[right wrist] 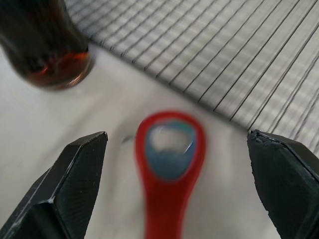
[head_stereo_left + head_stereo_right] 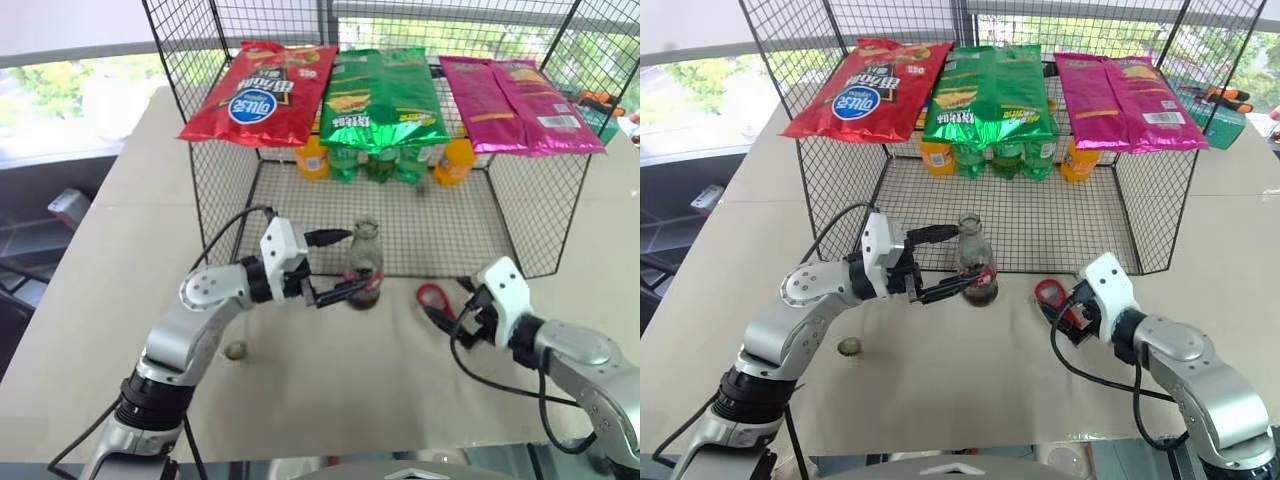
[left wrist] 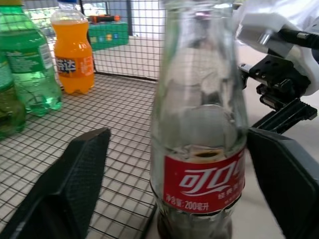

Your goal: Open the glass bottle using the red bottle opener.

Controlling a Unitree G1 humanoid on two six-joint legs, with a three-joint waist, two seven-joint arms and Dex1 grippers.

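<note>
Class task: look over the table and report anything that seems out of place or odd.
A small round cap-like thing lies loose on the table beside the left arm. The glass bottle stands upright, the red bottle opener lies flat; nothing spilled.

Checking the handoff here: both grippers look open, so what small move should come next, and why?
Probably back the left gripper away from the glass bottle: the bottle stands capless on the table, and the red bottle opener lies flat between the right gripper's open fingers.

Red bottle opener (image 1: 169, 169) blurred, handle cut off.
</note>
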